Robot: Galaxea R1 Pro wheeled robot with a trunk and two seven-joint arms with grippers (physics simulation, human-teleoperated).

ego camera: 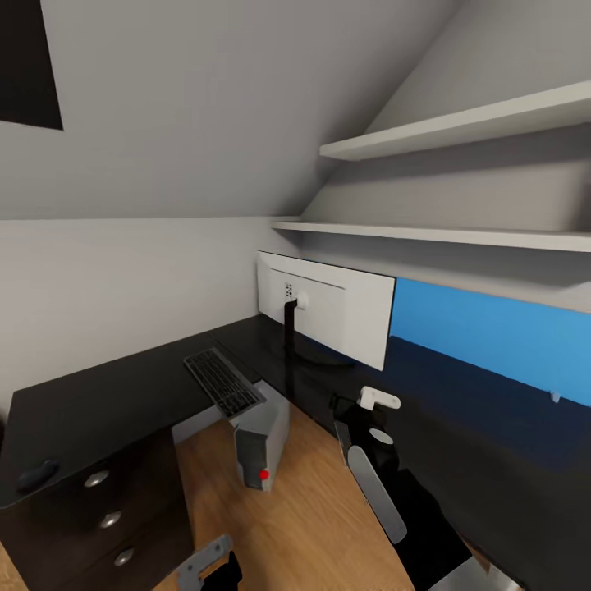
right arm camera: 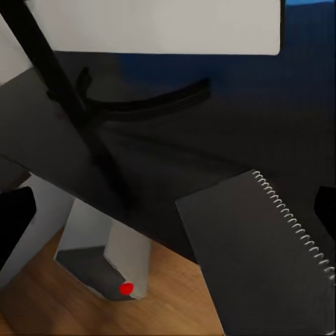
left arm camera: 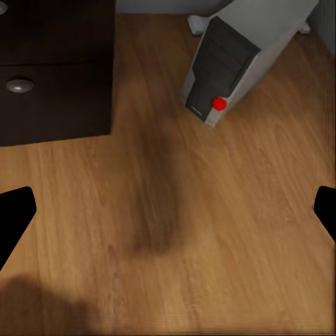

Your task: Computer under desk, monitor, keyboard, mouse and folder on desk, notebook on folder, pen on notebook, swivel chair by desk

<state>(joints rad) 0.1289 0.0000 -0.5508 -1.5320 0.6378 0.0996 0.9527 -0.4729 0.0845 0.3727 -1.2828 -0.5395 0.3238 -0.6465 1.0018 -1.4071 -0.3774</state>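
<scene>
The monitor (ego camera: pixel 328 316) stands on the black desk (ego camera: pixel 107 402) with its white back toward me. Left of it lies the keyboard (ego camera: pixel 223 382), reaching the desk's inner edge. The computer (ego camera: pixel 261 445) stands on the floor under that edge, red button showing, and is also seen as the computer (left arm camera: pixel 234 59) and the computer (right arm camera: pixel 105 262). A dark mouse (ego camera: pixel 37 474) sits at the desk's near left corner. My right gripper (ego camera: pixel 353 410) hovers open at the desk edge. A spiral-bound notebook (right arm camera: pixel 259 262) shows close under the right gripper (right arm camera: pixel 168 220), overlapping the edge. My left gripper (left arm camera: pixel 168 217) is open above bare floor.
A black drawer unit (ego camera: pixel 111 517) with round knobs stands under the desk's left part. Two white shelves (ego camera: pixel 460 131) hang above the desk's right wing. A blue panel (ego camera: pixel 492 336) covers the wall behind it. Wood floor (ego camera: pixel 320 501) lies between the desk's wings.
</scene>
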